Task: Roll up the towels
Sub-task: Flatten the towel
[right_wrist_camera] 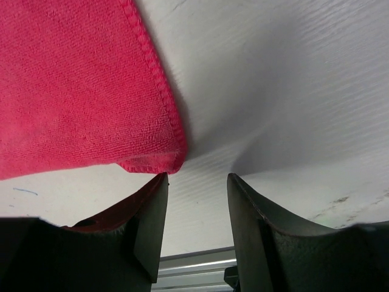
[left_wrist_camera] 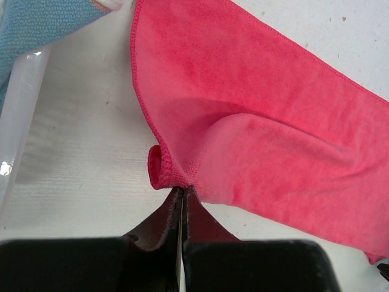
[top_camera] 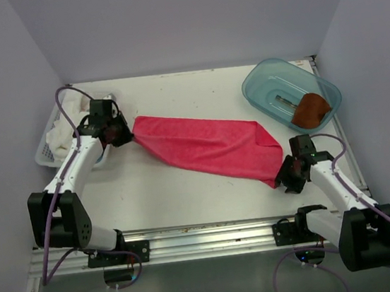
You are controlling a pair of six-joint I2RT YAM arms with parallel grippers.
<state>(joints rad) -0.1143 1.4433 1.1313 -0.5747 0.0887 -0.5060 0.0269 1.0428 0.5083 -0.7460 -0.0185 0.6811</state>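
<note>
Room between white basket [top_camera: 43, 153] and blue tub [top_camera: 264, 85], behind pink towel [top_camera: 202, 145]

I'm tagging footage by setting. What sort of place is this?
Probably a robotics lab test cell, not a home: plain walls box in a white table, and a left arm and right arm are bolted to a metal rail at its near edge.

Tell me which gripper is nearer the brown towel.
Right. The right gripper is close to the tub holding the brown towel, at the corner of the pink towel; the left gripper is across the table, pinching that towel's other end.
</note>
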